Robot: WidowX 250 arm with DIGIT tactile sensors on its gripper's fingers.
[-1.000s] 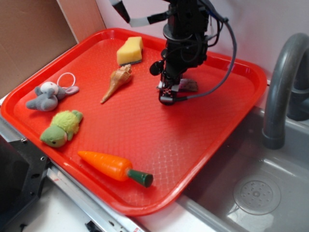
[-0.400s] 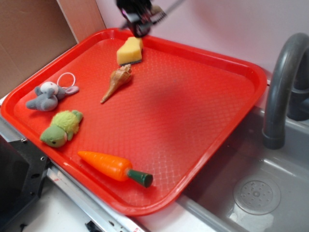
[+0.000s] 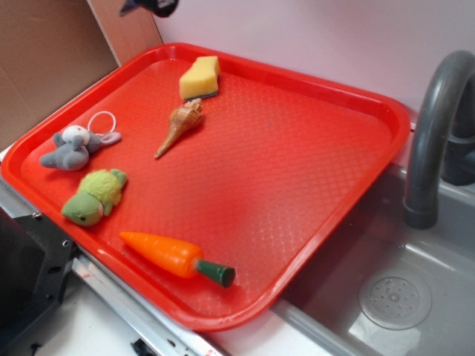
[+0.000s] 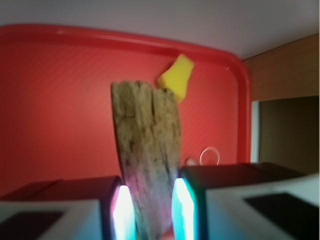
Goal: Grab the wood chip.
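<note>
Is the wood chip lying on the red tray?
No, the wood chip is pinched in the gripper, lifted above the red tray.

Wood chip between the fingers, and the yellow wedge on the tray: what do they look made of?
The rough brown-grey wood chip, pinched in the gripper, looks like dry, unfinished wood or bark: matte, with lengthwise cracks and a fibrous grain. The yellow wedge looks like sponge foam: soft, dull surface with a thin darker layer underneath, though its pores are too small to confirm. It rests on a glossy red plastic tray.
</note>
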